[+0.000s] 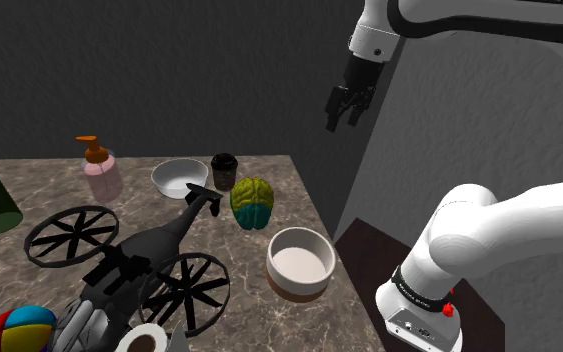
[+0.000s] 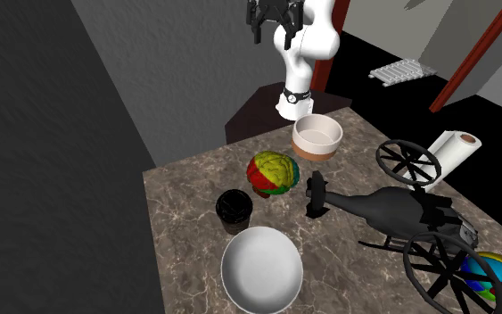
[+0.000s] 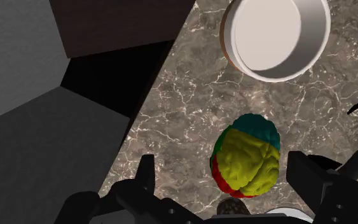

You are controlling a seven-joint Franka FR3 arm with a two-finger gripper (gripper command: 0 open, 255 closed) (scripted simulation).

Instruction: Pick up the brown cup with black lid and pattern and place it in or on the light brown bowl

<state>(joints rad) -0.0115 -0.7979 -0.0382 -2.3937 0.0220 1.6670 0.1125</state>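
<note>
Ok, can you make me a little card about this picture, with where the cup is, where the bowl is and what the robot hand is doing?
cup: brown cup with black lid, upright on the table, beside the white bowl
bowl: light brown bowl, empty, at the table edge nearest the stand
in between: a colourful brain model sits between cup and bowl
gripper: gripper open, high above the table, holding nothing
task: cup not yet picked up
</note>
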